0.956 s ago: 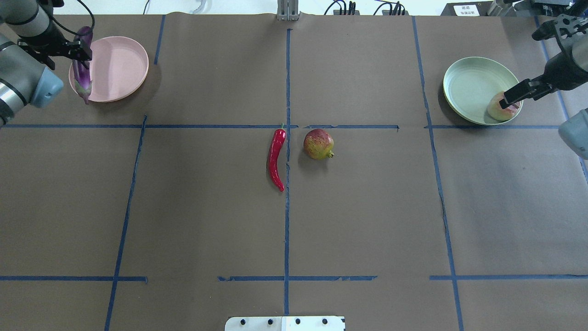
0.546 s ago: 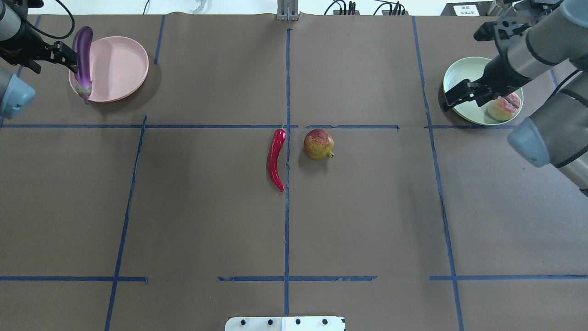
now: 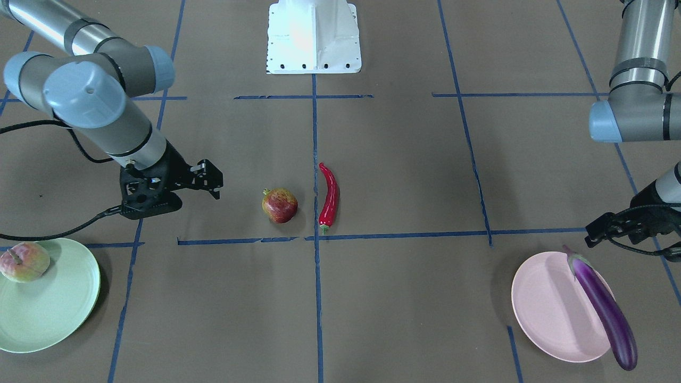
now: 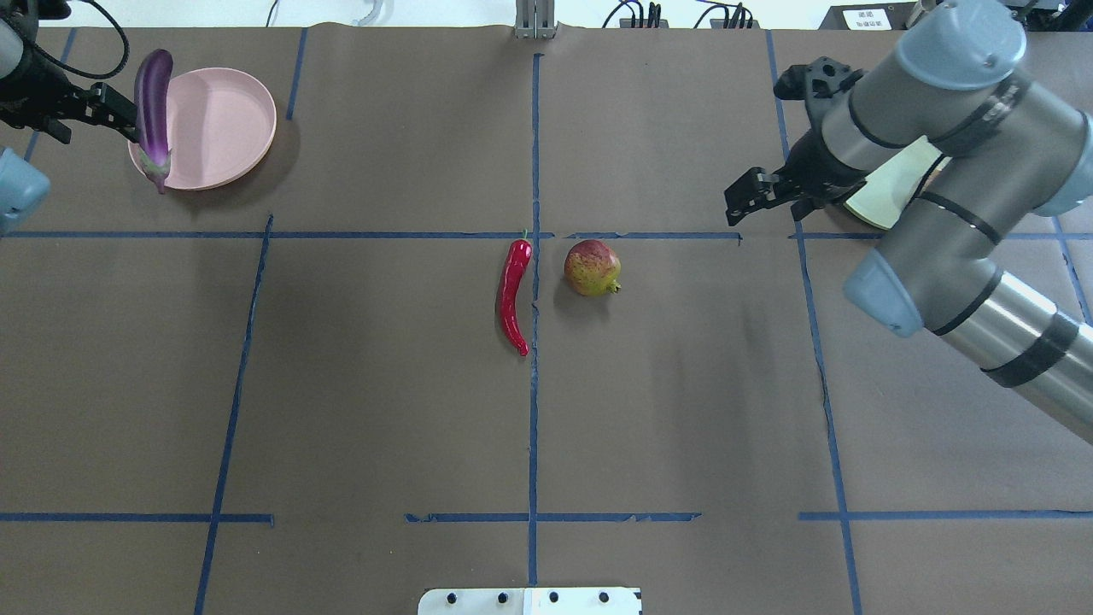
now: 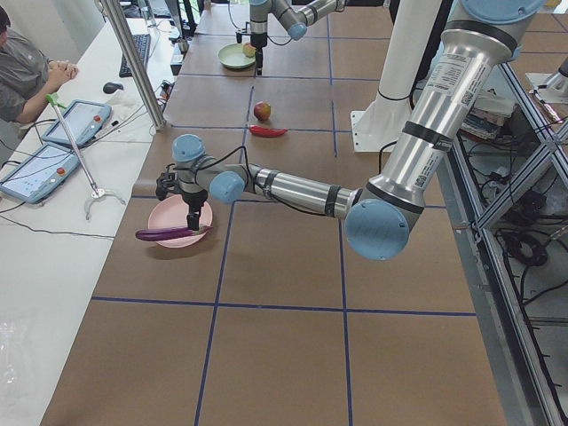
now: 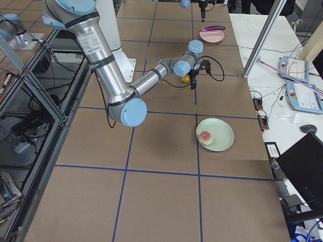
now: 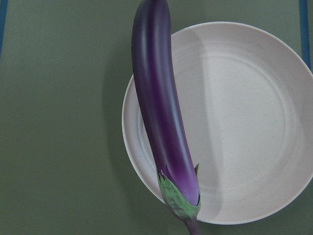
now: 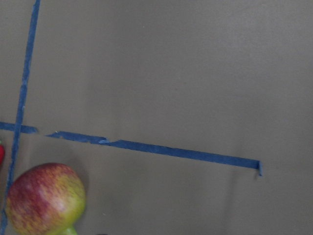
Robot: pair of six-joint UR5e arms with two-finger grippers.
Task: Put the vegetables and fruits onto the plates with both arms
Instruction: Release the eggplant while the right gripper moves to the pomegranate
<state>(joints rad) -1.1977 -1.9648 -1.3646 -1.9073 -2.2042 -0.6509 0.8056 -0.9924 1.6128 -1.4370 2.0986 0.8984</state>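
The purple eggplant (image 4: pixel 154 107) lies across the left rim of the pink plate (image 4: pixel 222 128), cap end over the edge; it fills the left wrist view (image 7: pixel 161 112). My left gripper (image 4: pixel 115 111) is open and empty just left of it. The peach (image 3: pixel 24 261) sits on the mint green plate (image 3: pixel 53 308); my right arm hides it in the overhead view. The red chili (image 4: pixel 512 295) and the pomegranate (image 4: pixel 592 267) lie side by side at the table's centre. My right gripper (image 4: pixel 751 195) is open and empty, above the table right of the pomegranate (image 8: pixel 44 198).
Blue tape lines cross the brown table cover. The white base block (image 3: pixel 313 37) sits at the robot's edge. My right arm's forearm and elbow (image 4: pixel 939 154) span the green plate (image 4: pixel 892 188). An operator and tablets (image 5: pixel 75 124) are beyond the far edge.
My left gripper let go of the eggplant on the pink plate's rim and drew back left. My right gripper left the peach on the green plate and swung left toward the centre.
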